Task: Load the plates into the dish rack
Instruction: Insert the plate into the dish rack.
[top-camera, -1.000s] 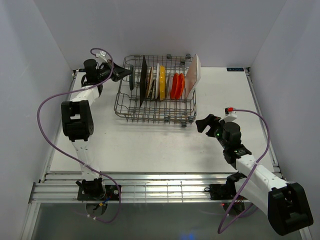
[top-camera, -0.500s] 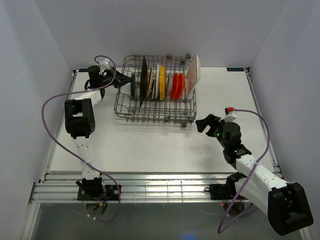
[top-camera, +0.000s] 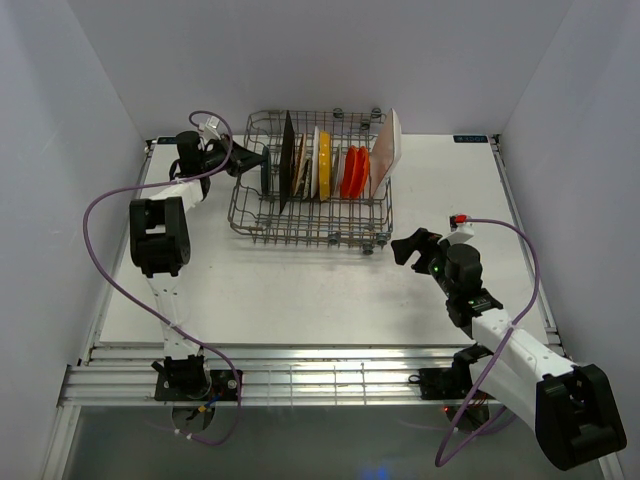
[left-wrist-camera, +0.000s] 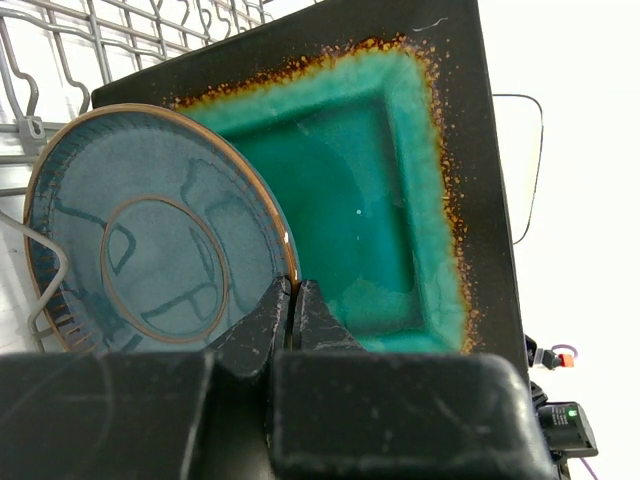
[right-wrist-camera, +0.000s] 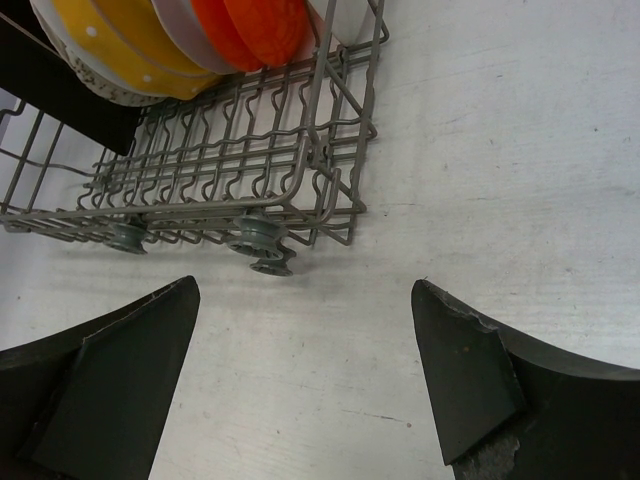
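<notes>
At rack, left gripper pinching teal plate

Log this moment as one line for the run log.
left gripper: shut on dark teal plate rim | plate: at dish rack left end, beside square teal plate | right gripper: open, empty, near rack corner

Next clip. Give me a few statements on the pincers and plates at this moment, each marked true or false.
1. The left pincer is shut on the rim of the dark teal plate. True.
2. The right pincer holds a plate. False: it is open and empty above the table.
3. The square teal plate stands in the dish rack. True.
4. The yellow plate lies flat on the table. False: it stands upright in the dish rack.
</notes>
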